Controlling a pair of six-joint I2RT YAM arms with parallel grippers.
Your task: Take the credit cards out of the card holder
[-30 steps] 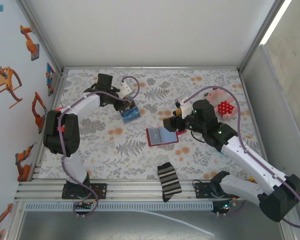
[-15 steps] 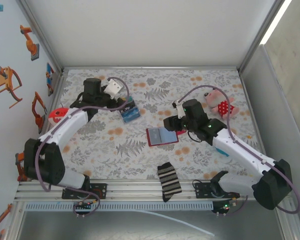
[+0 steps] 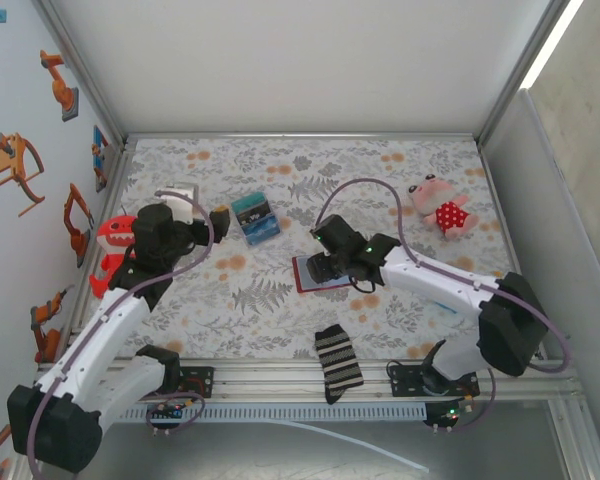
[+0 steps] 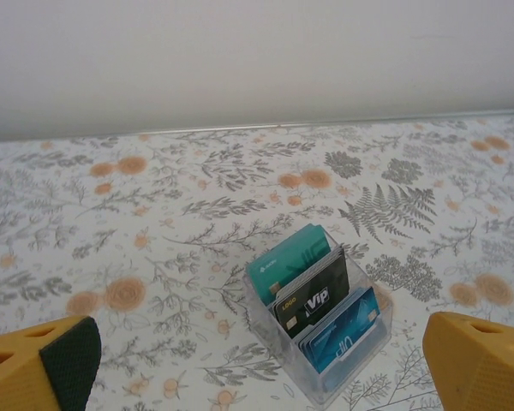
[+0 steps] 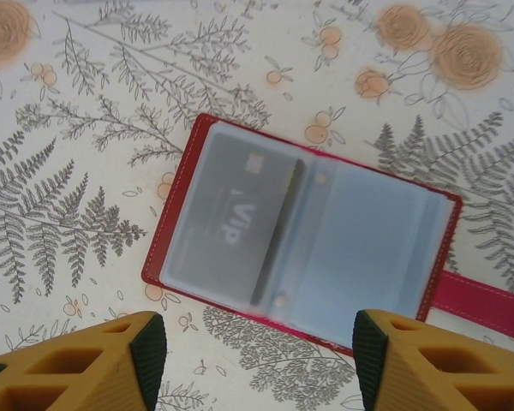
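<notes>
The card holder (image 5: 308,240), a dark-red wallet, lies open and flat on the floral table (image 3: 400,170), blue-grey pockets up and snap tab (image 5: 488,304) to the right. A dark credit card (image 5: 227,214) marked VIP sits in its left pocket. My right gripper (image 5: 257,360) hovers open just above the wallet's near edge, over the card holder (image 3: 302,275) in the top view. Teal, black and blue credit cards (image 4: 313,295) stand in a clear box (image 3: 255,218). My left gripper (image 4: 261,368) is open and has nothing in it, a little short of that box.
A striped sock (image 3: 338,362) lies near the front edge. A pink plush (image 3: 438,205) sits at the back right. A red fish toy (image 3: 108,240) lies by the left wall. Rails and walls close the table in.
My left gripper has opened and drawn back left, away from the clear box. My right gripper has come down and now sits over the open wallet.
</notes>
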